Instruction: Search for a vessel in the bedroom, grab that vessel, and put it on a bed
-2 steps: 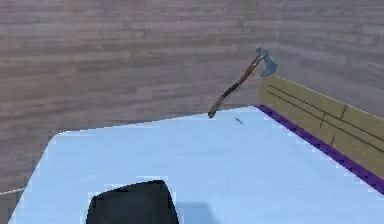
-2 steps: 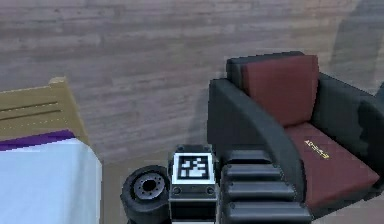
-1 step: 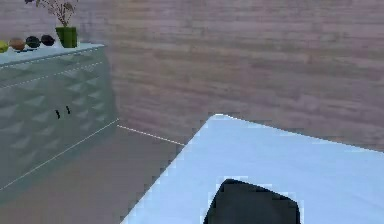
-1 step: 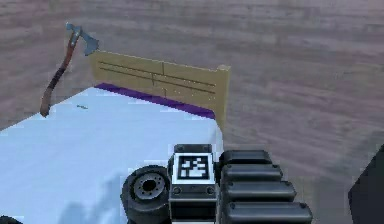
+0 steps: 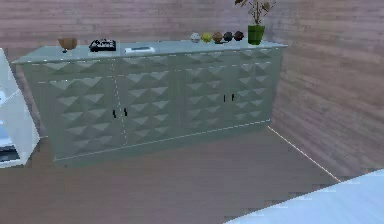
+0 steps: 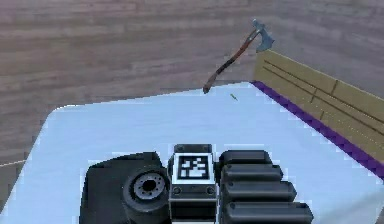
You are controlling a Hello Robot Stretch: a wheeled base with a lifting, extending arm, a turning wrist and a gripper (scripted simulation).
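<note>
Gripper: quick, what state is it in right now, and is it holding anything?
Gripper: cannot be told. Its dark body sits low over the white bed, its far end can't be made out, so whether it holds anything is unclear.

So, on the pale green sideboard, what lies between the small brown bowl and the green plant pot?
In the forward view: a dark boxy thing, a flat white thing and a row of small round things.

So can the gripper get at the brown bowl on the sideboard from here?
Probably not. The bowl sits atop the sideboard ahead, across open floor, while the gripper shows against a white surface out to the side. Nothing blocks the bowl, but the robot likely must drive up and turn first.
</note>
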